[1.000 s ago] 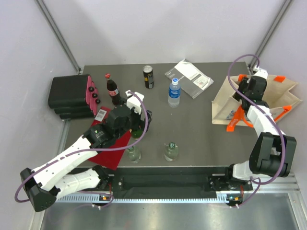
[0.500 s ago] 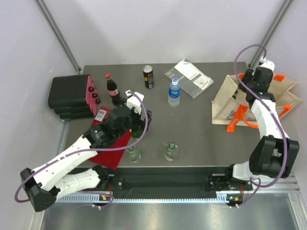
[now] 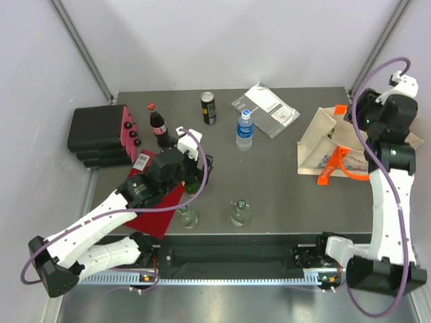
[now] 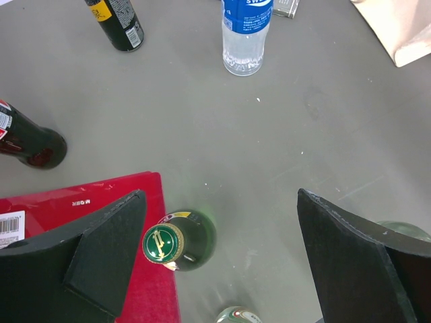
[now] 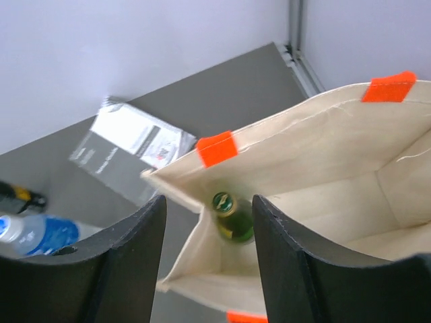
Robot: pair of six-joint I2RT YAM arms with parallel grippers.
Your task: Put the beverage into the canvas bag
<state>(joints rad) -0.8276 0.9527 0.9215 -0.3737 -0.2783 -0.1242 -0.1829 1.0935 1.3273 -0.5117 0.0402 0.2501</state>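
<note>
The canvas bag (image 3: 314,143) stands open at the table's right side, beige with orange handles. In the right wrist view a green beverage bottle (image 5: 231,217) stands upright in a corner of the bag (image 5: 323,138). My right gripper (image 5: 207,219) hangs high above the bag's mouth, open, holding nothing; from above it (image 3: 364,112) is at the bag's far edge. My left gripper (image 4: 221,198) is wide open over another green bottle (image 4: 178,241), which stands by its left finger, untouched.
A water bottle (image 3: 244,130), a dark can (image 3: 209,108), a cola bottle (image 3: 157,126) and a grey packet (image 3: 264,109) stand across the back. Two clear bottles (image 3: 186,217) (image 3: 240,212) are near the front edge. A red packet (image 3: 159,203) and a black case (image 3: 97,131) lie at the left.
My right gripper has let go of the green bottle inside the bag, opened, and lifted up and back to the right. The left arm has not moved.
</note>
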